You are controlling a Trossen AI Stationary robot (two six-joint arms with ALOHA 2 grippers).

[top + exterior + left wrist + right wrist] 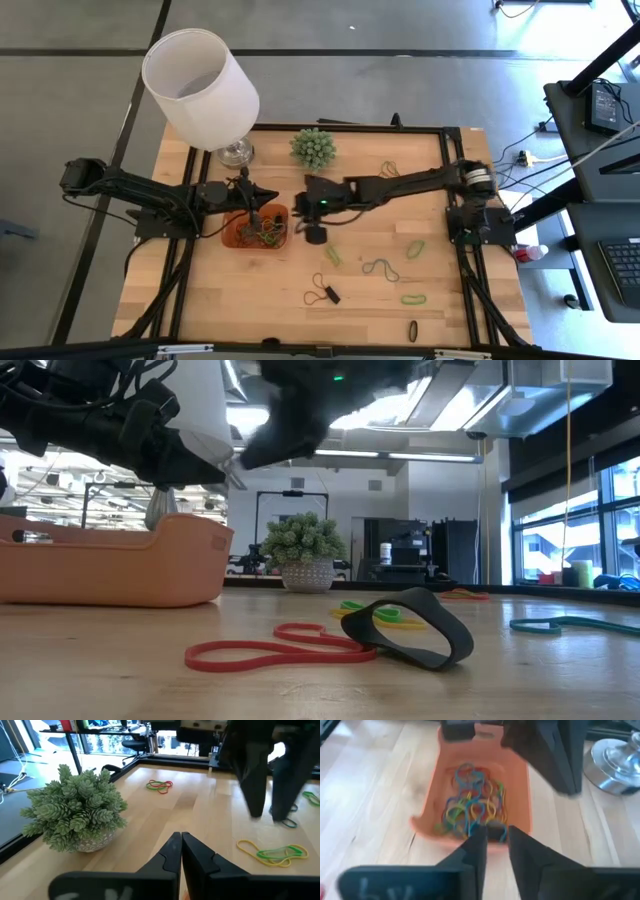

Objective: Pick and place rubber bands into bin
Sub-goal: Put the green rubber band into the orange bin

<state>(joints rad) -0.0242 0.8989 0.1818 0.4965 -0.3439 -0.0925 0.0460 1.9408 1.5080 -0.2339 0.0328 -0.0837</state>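
Pincers first: my right gripper [492, 845] hangs just above the right-hand edge of the small shallow orange translucent plastic bin [517, 775], its two dark fingers parted by a narrow gap with nothing between them that I can see. My left gripper [181, 851] is pressed fully shut and empty, poised above the bin's far edge, toward its right end.

Inside the bin lies a tangled heap of thin rubber bands [472, 805] in green, yellow, blue and red. In my judgement the next band must come from the loose ones still out on the table, and all of those lie to the right of the bin, so my right arm is the closer one. The nearest is a short green band [334, 256], just right of the bin and near, its long axis slanting near-to-far. Beyond it sit a dark twisted band [380, 268], more green loops [415, 249] and a black ring [412, 331] by the near edge.

The surface is a pale wooden table [240, 300] framed in black rails. At its far side stand a spiky green ball plant in a pale pot [313, 148] and a large white lampshade on a glass base [200, 88]. Around it is grey floor, with desks and cables to the right.
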